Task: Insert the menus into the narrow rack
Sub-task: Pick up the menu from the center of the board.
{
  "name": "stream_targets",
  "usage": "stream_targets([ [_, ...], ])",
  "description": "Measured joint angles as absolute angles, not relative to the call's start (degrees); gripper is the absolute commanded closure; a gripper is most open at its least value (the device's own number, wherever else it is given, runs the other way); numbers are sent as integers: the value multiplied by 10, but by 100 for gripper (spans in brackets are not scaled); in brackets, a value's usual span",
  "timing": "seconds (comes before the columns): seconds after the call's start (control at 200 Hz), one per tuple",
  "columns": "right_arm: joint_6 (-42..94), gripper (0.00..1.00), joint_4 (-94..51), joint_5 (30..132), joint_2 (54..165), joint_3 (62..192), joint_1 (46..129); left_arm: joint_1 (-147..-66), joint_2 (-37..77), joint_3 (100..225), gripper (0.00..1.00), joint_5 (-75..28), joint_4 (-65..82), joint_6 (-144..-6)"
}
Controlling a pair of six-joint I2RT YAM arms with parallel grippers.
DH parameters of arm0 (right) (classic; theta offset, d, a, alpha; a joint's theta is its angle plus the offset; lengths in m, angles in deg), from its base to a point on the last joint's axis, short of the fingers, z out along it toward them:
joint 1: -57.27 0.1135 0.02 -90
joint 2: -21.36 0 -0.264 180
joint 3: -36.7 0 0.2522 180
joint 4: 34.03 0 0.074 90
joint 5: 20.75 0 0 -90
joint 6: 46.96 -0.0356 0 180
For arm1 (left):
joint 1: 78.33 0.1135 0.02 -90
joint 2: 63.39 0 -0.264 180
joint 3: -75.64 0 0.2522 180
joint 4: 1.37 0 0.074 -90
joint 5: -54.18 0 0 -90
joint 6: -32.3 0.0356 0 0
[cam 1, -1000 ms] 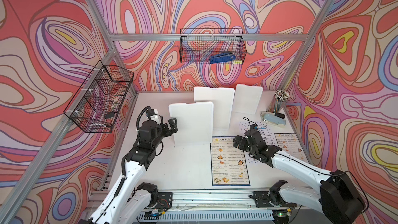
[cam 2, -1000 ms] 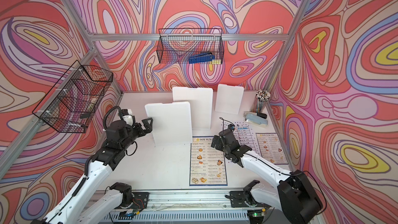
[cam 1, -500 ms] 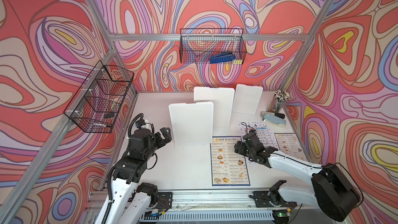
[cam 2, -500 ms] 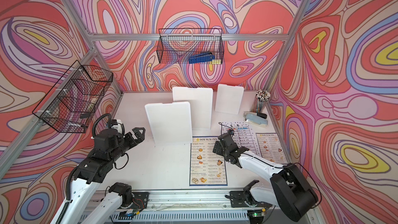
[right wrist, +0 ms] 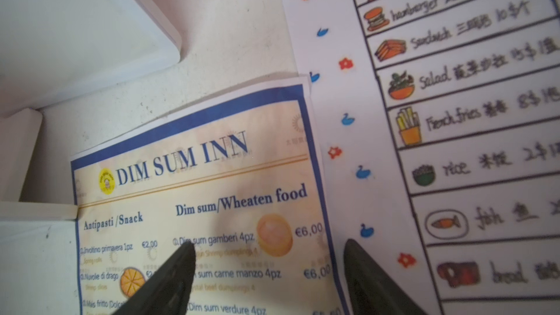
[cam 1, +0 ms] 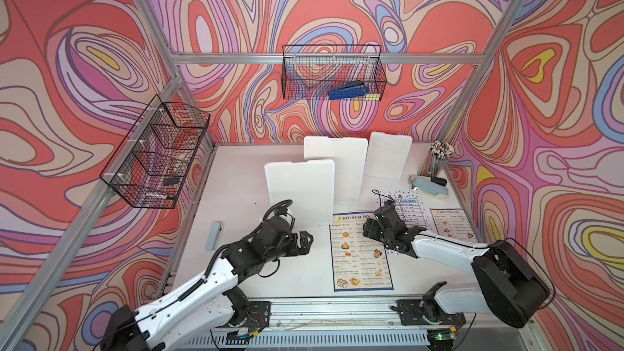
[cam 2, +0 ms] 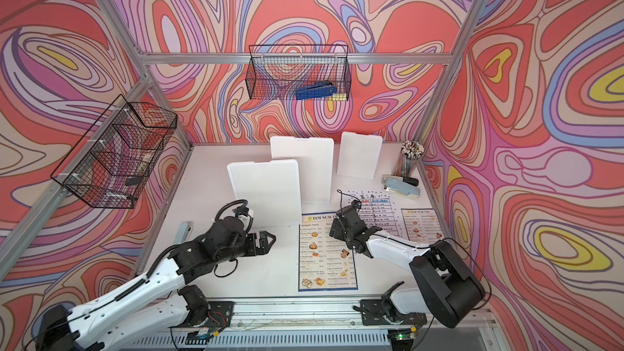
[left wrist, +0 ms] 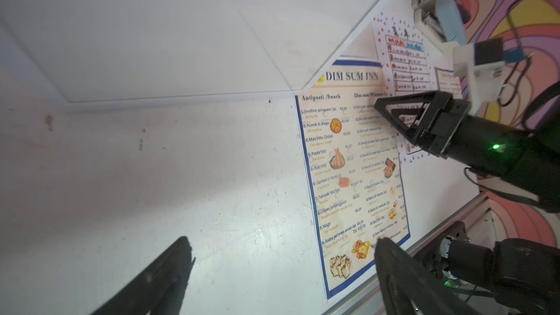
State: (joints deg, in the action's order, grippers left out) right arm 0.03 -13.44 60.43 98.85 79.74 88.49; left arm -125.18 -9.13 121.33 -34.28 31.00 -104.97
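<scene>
Three menus lie flat on the white table. The large blue-bordered DIM SUM INN menu (cam 1: 361, 261) (cam 2: 326, 258) is front centre. A white icon-bordered menu (cam 1: 410, 205) (right wrist: 454, 116) lies to its right, then a small DIM SUM INN menu (cam 1: 452, 226). My right gripper (cam 1: 368, 229) (right wrist: 269, 248) is open, low over the large menu's (right wrist: 212, 201) top right part. One fingertip is over that sheet and the other over the white one. My left gripper (cam 1: 309, 238) (left wrist: 283, 243) is open and empty, just left of the large menu (left wrist: 348, 177). The tiered wire rack (cam 1: 155, 153) hangs on the left wall.
Three white boards (cam 1: 300, 190) (cam 1: 336, 167) (cam 1: 386, 160) stand upright behind the menus. A pen cup (cam 1: 439, 160) and a stapler (cam 1: 429, 189) sit at the back right. A grey bar (cam 1: 214, 236) lies at the table's left edge. A wire basket (cam 1: 332, 72) hangs on the back wall.
My left arm has dropped from beside the front white board to low over the table, pointing at the large menu. My right gripper has sunk toward that menu and its jaws have narrowed slightly.
</scene>
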Motion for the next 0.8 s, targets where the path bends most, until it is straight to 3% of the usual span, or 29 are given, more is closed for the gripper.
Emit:
stream_targets([
  [0.11,-2,22,-120,605,980,797,888,-1301,21,1224,12,-360,256,-1071],
  [0.33,-4,21,-91,599,961,793,890,-1325,174,1280,14,-374,187,-1105],
  [0.626,-4,22,-69,592,942,793,900,-1325,240,1303,18,-369,141,-1119],
  [0.796,-4,22,-75,596,949,793,908,-1325,259,1311,25,-364,124,-1122],
])
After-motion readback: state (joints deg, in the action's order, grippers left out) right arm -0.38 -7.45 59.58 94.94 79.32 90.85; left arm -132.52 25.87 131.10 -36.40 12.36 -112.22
